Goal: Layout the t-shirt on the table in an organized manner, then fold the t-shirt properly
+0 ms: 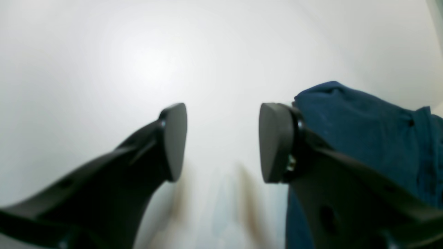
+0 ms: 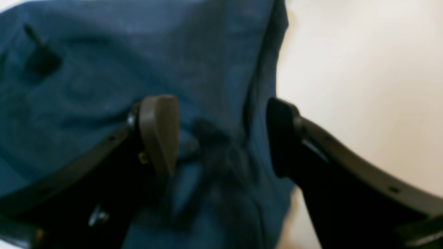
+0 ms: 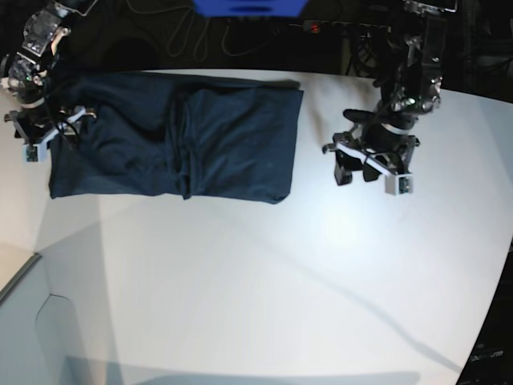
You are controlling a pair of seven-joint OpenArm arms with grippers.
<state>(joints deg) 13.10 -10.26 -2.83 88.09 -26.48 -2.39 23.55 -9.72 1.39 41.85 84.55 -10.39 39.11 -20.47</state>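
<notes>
T-shirt (image 3: 172,144) lies lengthwise across the table (image 3: 264,273); right pincer (image 2: 221,138) released over its end (nearer), left pincer (image 1: 221,141) released, well clear.

1. One t-shirt (image 3: 172,144), dark navy.
2. One white surface (image 3: 264,281) under the t-shirt.
3. Two arms: left arm (image 3: 409,76) beside the t-shirt, right arm (image 3: 32,56) over the t-shirt's edge.

The left gripper (image 1: 223,141) fills the lower part of the view, its two dark jaws standing apart with nothing between them. Bare white worktop (image 1: 138,62) lies beneath and beyond. Behind the right-hand jaw, rumpled blue t-shirt (image 1: 367,128) rests on the worktop.
</notes>
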